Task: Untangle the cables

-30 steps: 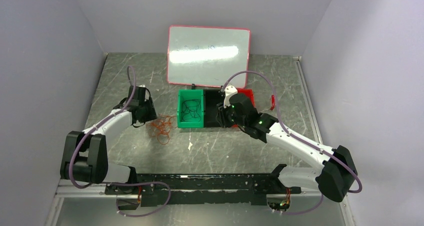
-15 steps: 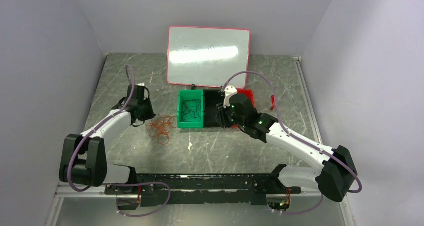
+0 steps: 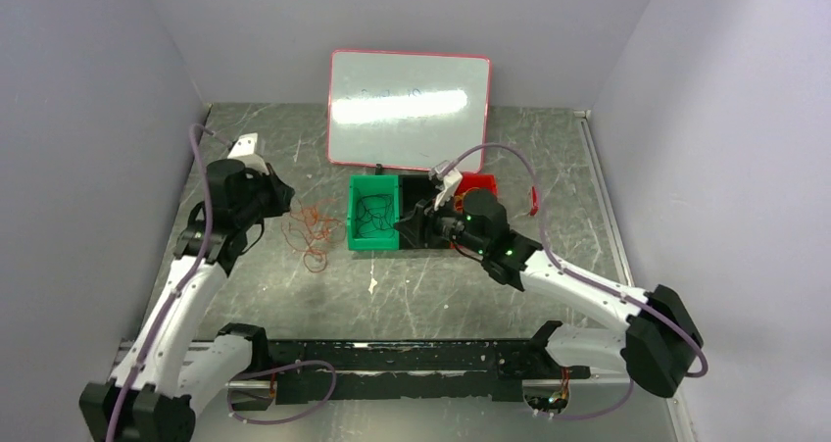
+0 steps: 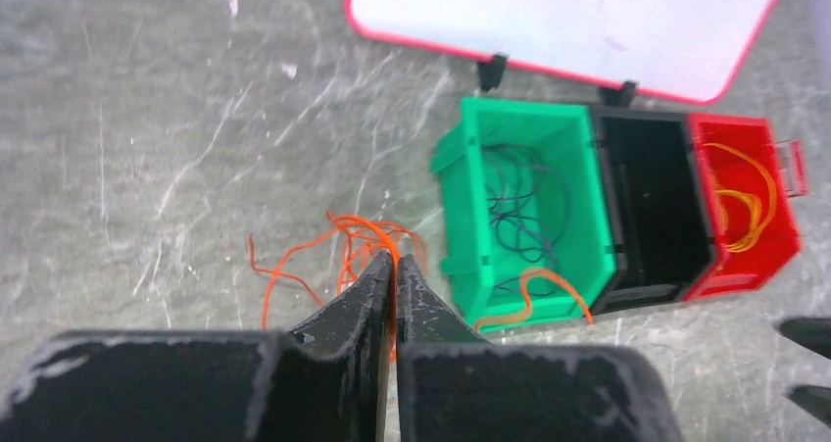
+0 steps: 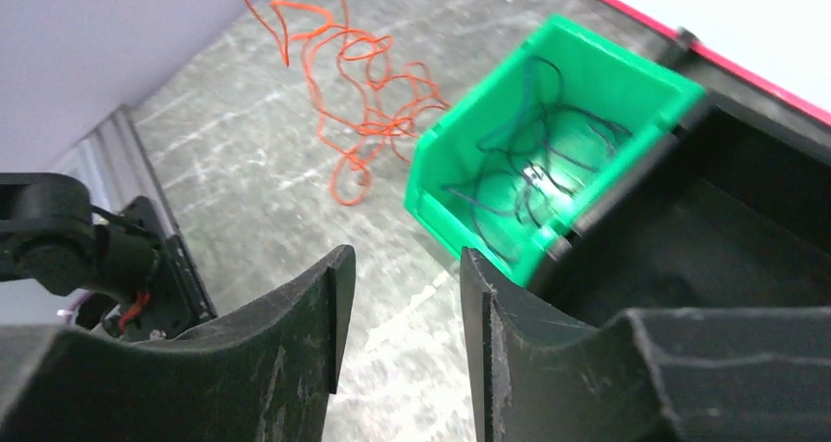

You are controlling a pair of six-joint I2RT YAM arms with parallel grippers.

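Left gripper [image 4: 394,264] raised, pinched tight — right gripper [image 5: 402,266] parted.

green bin [image 3: 375,242], black bin [image 3: 415,191], red bin [image 3: 483,181] touching; whiteboard [image 3: 409,109] behind them.

In the top view the right arm [image 3: 568,280] covers most of the black bin [image 3: 416,192] and the red bin [image 3: 482,181]. The bottom edge cuts off the left arm [image 3: 186,295] at its elbow. Marks on the whiteboard [image 3: 409,109] are too faint to read.

In the left wrist view the orange cables [image 4: 365,236] run behind the closed left gripper [image 4: 395,261]. The right gripper [image 4: 799,364] is cut by the right edge.

In the right wrist view the orange cables leave the top edge. The dark cables [image 5: 510,182] in the green bin [image 5: 627,58] are too tangled to count.
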